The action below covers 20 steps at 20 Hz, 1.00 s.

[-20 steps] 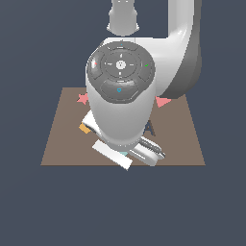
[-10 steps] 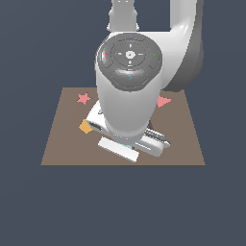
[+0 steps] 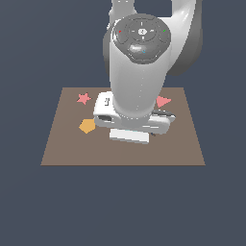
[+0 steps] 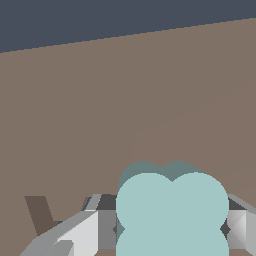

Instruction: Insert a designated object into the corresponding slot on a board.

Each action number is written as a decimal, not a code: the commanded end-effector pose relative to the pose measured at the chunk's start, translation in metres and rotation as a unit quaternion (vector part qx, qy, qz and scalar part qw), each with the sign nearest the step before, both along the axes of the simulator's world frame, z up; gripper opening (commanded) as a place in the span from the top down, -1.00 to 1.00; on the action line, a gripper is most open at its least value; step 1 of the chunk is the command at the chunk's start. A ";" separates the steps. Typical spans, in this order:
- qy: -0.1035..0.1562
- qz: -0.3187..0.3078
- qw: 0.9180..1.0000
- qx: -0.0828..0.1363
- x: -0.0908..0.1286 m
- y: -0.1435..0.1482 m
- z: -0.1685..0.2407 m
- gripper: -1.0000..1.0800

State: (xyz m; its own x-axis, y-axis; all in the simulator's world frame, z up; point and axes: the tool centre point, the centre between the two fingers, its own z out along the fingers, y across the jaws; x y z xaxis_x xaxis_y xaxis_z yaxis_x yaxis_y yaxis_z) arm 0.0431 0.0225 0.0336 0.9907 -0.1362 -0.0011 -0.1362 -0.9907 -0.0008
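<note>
Fingers (image 4: 239,225) either side of teal clover (image 4: 172,210)

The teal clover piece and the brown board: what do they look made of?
It is a simulator render, so only guesses. The teal clover piece, sitting between the tool's fingers, looks like smooth matte plastic: flat even colour, no gloss. The board looks matte too, uniform brown without grain; wood or fibreboard is uncertain.

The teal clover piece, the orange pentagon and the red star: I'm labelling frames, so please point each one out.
teal clover piece (image 4: 172,207), wrist view, middle of its pale top face.
orange pentagon (image 3: 87,126), exterior view, centre of the shape.
red star (image 3: 83,98), exterior view, centre of the star.
</note>
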 end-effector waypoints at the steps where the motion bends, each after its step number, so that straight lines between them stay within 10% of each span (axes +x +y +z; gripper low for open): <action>1: 0.000 0.047 0.999 0.000 -0.013 0.002 0.001 1.00; 20: 0.000 0.349 0.937 0.000 -0.097 -0.016 0.006 1.00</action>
